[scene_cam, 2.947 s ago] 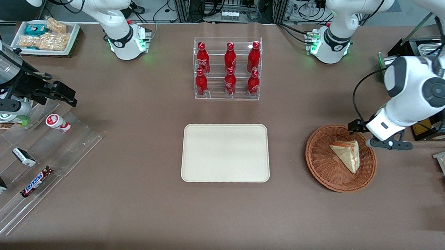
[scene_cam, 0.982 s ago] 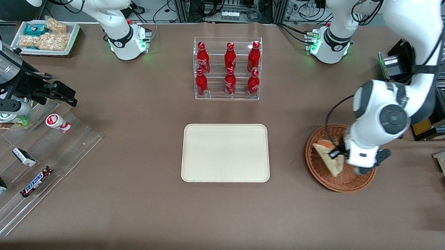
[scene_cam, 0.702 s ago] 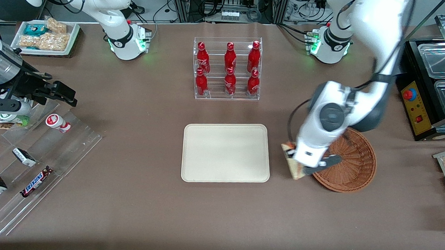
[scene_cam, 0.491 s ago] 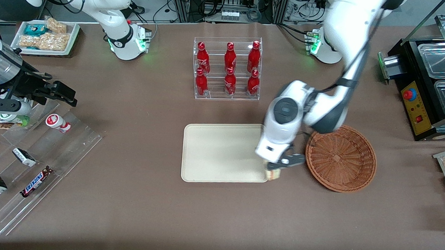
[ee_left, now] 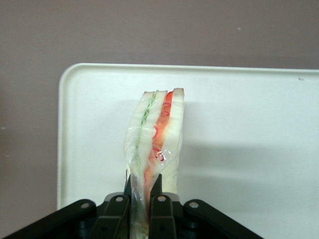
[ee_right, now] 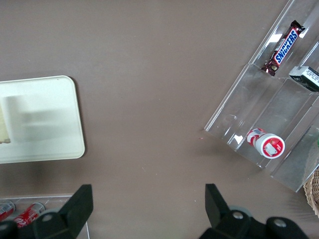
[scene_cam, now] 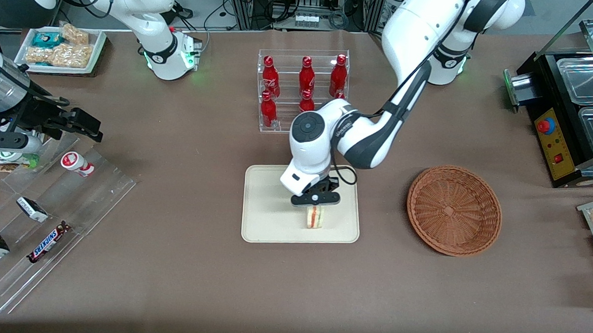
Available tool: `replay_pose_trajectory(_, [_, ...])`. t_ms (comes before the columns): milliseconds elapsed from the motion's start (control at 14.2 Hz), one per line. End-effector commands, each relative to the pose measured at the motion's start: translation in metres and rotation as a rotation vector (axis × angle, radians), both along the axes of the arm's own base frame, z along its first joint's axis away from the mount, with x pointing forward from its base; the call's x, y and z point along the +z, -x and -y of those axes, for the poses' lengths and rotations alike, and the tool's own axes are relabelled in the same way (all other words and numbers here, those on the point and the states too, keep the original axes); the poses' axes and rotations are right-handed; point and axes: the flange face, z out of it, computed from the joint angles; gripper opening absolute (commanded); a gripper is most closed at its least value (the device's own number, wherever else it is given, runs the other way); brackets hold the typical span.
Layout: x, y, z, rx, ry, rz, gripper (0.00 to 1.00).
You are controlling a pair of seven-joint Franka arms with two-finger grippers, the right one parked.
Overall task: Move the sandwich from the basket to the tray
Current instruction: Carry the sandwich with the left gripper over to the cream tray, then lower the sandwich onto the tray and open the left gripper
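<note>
Over the tray [scene_cam: 268, 221], the gripper [scene_cam: 315, 202] pinches the sandwich [ee_left: 155, 137] by one narrow end; it looks light, soft and slippery in its wrap, best held gently across the bread faces.

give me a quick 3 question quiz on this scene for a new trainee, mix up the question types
1. True or false: the sandwich is lying in the basket.
2. What is the end effector doing? A) hanging open over the basket B) shut on the sandwich above the tray C) resting on the bottle rack
3. Fill in: in the left wrist view, the sandwich's filling shows a green layer and a ___ layer.

Key
1. False: the basket is empty, and the sandwich is held over the tray.
2. B
3. Orange-red
</note>
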Motion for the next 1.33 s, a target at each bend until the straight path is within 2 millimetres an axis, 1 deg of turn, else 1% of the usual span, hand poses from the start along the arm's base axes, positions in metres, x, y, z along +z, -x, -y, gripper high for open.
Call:
replay_pose_trajectory(0, [-0.012,-0.001,0.022,0.047,0.024,0.026,0.07])
replay_pose_trajectory(211, [-0.025,0.006,0.032,0.093,0.067,0.020,0.09])
replay_pose_trajectory(351, [-0.038,0.011,0.039,0.095,0.084,0.025,0.11])
replay_pose_trajectory(421, [-0.039,0.013,0.041,0.091,0.083,0.024,0.17])
replay_pose_trajectory(561, [-0.033,0.011,0.041,0.082,0.086,0.028,0.54])
replay_pose_trajectory(632, [-0.027,0.008,0.038,0.082,0.087,0.033,1.00])
replay_pose_trajectory(702, [-0.017,0.006,0.036,0.085,0.092,0.039,1.00])
replay_pose_trajectory(772, [0.009,0.003,0.034,0.089,0.104,0.055,1.00])
replay_pose_trajectory(912, [0.049,0.003,0.027,0.098,0.092,0.068,1.00])
replay_pose_trajectory(982, [0.066,0.002,0.020,0.109,0.086,0.075,1.00])
replay_pose_trajectory(1053, [0.083,-0.009,0.000,0.138,0.066,0.076,1.00])
replay_pose_trajectory(1123, [0.104,-0.014,-0.013,0.178,0.069,0.075,1.00])
replay_pose_trajectory(1193, [0.120,-0.010,-0.021,0.189,0.053,0.062,1.00])
replay_pose_trajectory(1263, [0.135,-0.011,-0.036,0.196,0.033,0.045,1.00])
